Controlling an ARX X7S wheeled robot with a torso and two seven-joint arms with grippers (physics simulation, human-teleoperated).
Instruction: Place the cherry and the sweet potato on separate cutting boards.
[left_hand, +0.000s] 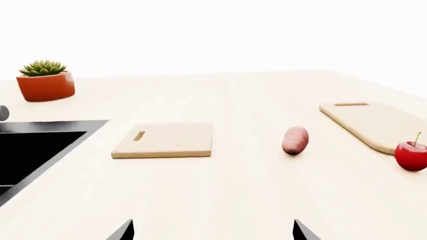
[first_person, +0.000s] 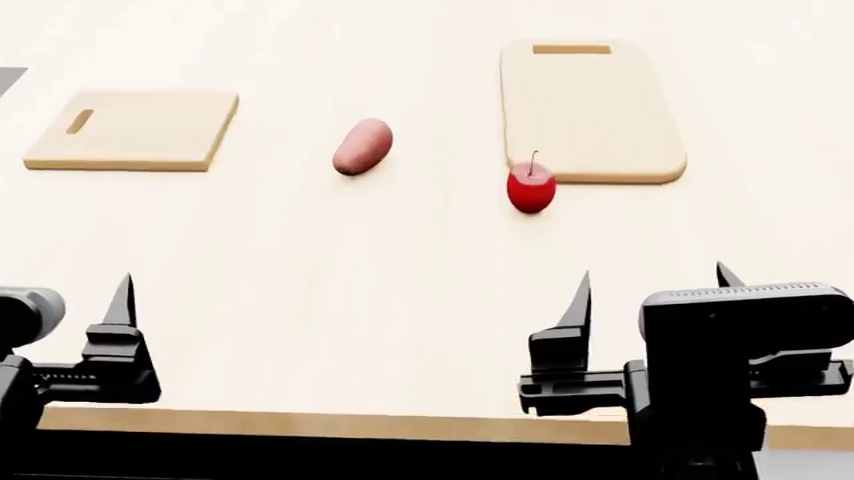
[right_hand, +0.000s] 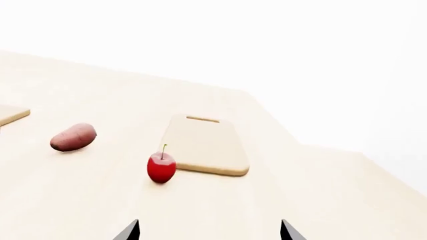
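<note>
Cherry (first_person: 531, 190) seemingly touching rounded board's (first_person: 587, 105) edge

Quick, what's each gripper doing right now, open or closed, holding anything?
Left gripper: open, holding nothing.
Right gripper: open, holding nothing.

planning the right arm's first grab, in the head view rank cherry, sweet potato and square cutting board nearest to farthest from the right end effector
1. cherry: just ahead of the right end effector, at the rounded board's corner.
2. sweet potato: farther ahead, toward the left.
3. square cutting board: far left.
</note>
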